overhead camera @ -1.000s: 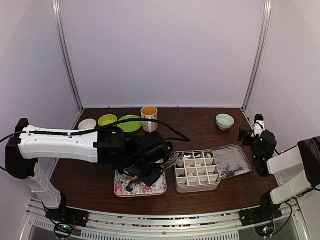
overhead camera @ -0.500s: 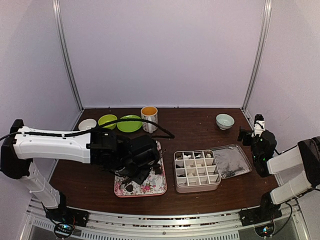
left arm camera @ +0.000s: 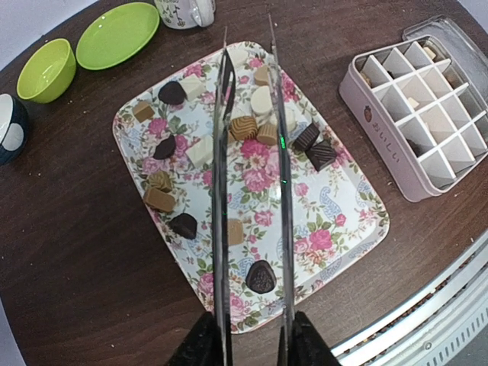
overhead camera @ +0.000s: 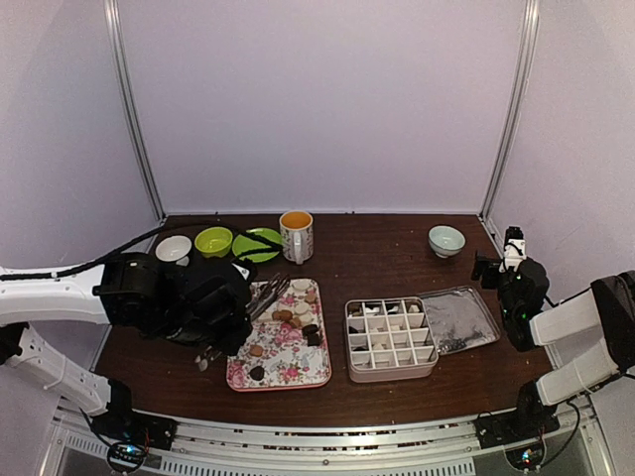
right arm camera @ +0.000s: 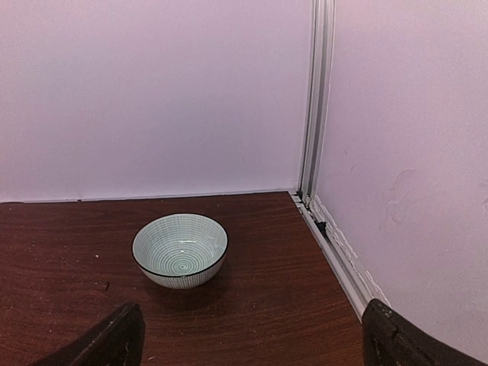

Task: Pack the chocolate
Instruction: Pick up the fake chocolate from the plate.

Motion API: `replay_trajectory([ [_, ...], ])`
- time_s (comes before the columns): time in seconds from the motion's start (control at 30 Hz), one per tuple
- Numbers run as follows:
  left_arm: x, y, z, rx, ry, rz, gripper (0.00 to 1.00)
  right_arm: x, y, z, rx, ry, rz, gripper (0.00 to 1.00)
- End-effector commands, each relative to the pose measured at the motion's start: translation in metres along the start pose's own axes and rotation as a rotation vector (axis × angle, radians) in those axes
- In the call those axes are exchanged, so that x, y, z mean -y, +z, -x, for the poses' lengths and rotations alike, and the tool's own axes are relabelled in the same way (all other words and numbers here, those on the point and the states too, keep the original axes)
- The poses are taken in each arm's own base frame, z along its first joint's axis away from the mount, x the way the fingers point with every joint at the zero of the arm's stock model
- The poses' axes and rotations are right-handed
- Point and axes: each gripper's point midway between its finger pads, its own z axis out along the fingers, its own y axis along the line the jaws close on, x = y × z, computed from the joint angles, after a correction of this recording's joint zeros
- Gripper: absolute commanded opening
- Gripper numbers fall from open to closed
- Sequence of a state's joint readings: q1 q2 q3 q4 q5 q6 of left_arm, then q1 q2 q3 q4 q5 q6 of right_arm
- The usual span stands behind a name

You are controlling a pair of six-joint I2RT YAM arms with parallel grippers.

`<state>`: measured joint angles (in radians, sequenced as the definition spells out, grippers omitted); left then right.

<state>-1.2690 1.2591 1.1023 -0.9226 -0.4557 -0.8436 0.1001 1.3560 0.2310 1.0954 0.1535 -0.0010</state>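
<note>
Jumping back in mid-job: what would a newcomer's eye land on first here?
The floral tray at centre-left, scattered with dark, tan and white chocolates, with the metal tongs in the left gripper poised over it. Right of it sits the divided box, some cells filled. The right gripper hangs open, far right, facing a striped bowl.

Bare table between tray and box
</note>
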Motion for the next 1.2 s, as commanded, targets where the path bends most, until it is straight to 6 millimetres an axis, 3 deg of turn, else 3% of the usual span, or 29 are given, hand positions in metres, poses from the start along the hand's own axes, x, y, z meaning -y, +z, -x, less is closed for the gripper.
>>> replay_trajectory([
  [0.0,-0.012,-0.007,0.001,0.049,-0.052,-0.004,0.32,0.001,0.003,0.005,0.011,0.004,-0.005,1.0],
  [0.23,-0.019,-0.006,-0.011,0.034,-0.054,-0.008,0.32,0.001,0.003,0.005,0.012,0.004,-0.005,1.0],
  [0.83,-0.019,-0.004,0.0,0.013,-0.014,0.029,0.31,0.001,0.003,0.005,0.011,0.004,-0.005,1.0],
  [1.17,-0.013,0.001,-0.007,-0.036,-0.008,0.001,0.31,0.001,0.003,0.005,0.011,0.004,-0.006,1.0],
])
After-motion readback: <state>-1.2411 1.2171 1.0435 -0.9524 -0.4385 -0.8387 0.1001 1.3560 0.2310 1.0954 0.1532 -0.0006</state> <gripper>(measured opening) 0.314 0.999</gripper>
